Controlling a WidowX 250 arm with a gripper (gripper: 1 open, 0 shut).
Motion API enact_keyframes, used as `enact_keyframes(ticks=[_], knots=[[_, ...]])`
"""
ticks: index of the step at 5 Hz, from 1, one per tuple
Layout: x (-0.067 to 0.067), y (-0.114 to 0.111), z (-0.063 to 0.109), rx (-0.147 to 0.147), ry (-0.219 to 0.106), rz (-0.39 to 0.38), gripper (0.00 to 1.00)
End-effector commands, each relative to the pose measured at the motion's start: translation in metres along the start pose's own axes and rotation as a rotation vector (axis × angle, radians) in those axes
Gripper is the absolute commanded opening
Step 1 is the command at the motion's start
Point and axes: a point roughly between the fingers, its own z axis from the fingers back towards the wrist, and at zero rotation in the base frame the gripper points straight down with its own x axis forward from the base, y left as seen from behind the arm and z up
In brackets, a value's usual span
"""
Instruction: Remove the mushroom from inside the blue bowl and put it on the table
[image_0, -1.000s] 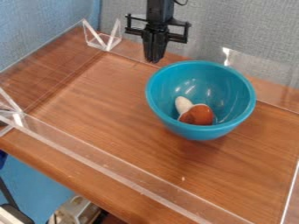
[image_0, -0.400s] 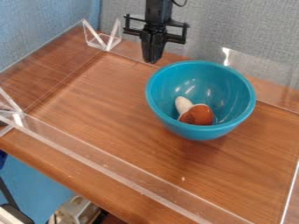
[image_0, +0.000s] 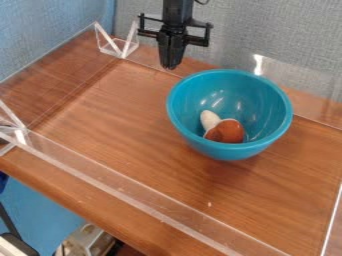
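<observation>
surface: a reddish-brown wood-grain tabletop lay under everything, edged with low clear acrylic walls.
near left corner: a metal-and-black device sat outside the surface, below its near edge, only partly in view.
left edge: a white angular bracket stood at the acrylic wall, cut off by the frame.
far left corner: a second white angular bracket stood upright there.
end effector: black, it hung pointing down by the far edge, left of the bowl and well apart from the mushroom; its fingers were shut together, with nothing held.
teal-blue bowl: round, deep and glossy, it rested upright toward the far right corner.
toy mushroom: it lay on its side inside the bowl, toward the near wall, the cream-white stem pointing up and left, the reddish-brown cap at lower right.
</observation>
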Motion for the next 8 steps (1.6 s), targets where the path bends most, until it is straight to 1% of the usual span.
enact_keyframes(ticks=[1, 3, 6, 7, 8], knots=[[0.005, 0.0, 0.018, -0.002, -0.062, 0.007, 0.0], [0.008, -0.002, 0.014, 0.001, -0.058, 0.016, 0.0], [0.01, 0.009, 0.015, 0.008, -0.064, 0.056, 0.0], [0.003, -0.006, 0.02, 0.008, -0.077, 0.024, 1.0], [-0.004, -0.022, 0.025, 0.009, -0.091, -0.012, 1.0]])
